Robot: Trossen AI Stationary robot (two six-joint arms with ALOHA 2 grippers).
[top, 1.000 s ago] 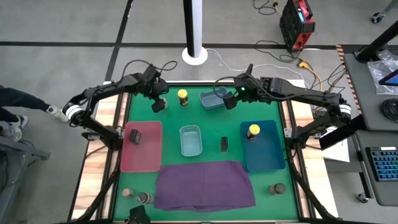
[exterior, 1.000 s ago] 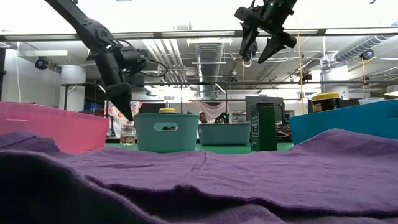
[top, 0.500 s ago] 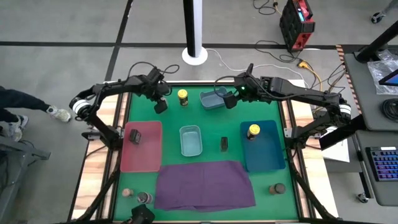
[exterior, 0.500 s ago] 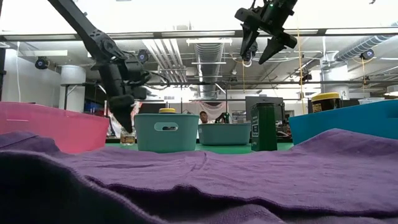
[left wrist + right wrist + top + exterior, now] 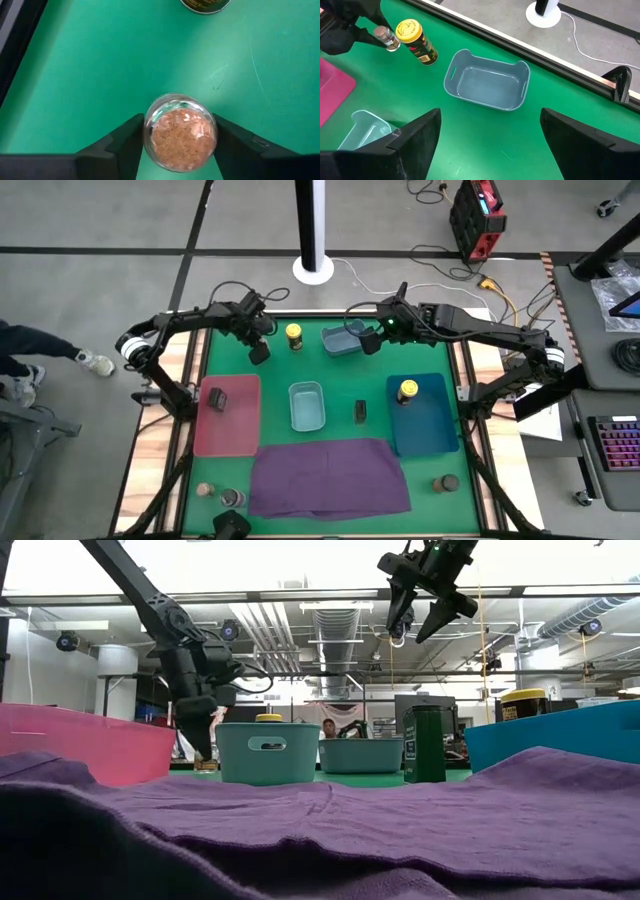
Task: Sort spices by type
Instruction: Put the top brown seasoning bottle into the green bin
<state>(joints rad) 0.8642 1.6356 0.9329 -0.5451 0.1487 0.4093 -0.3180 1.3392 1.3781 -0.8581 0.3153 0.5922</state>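
Note:
My left gripper (image 5: 258, 352) is at the table's far left, down at the green mat and closing on a small glass jar with a brownish-pink top (image 5: 180, 132); the jar also shows in the right wrist view (image 5: 386, 37). A yellow-lidded jar (image 5: 293, 335) stands just to its right. My right gripper (image 5: 370, 340) hangs open and empty high above the table (image 5: 418, 615), beside a grey-blue bin (image 5: 343, 340). A second yellow-lidded jar (image 5: 407, 391) stands in the blue tray (image 5: 440, 430). A dark tin (image 5: 360, 412) stands on the mat, and another dark tin (image 5: 216, 399) lies in the pink tray (image 5: 240, 435). My left gripper is closing on the jar's round sides (image 5: 147, 137) with its two fingers (image 5: 120, 145), one on each side. The fingers come from above, pointing down. The jar stands upright between them; whether its bottom still rests on the mat, I cannot tell.
A teal bin (image 5: 306, 406) stands mid-table. A purple cloth (image 5: 330, 477) covers the near middle. Two small jars (image 5: 205, 490) (image 5: 232, 498) stand at the near left, and a dark-topped jar (image 5: 445, 483) stands at the near right. A person's legs (image 5: 20, 370) show left of the table.
My left gripper has gone down toward the mat at the far left, onto the brownish-pink-topped jar that stood below its fingers.

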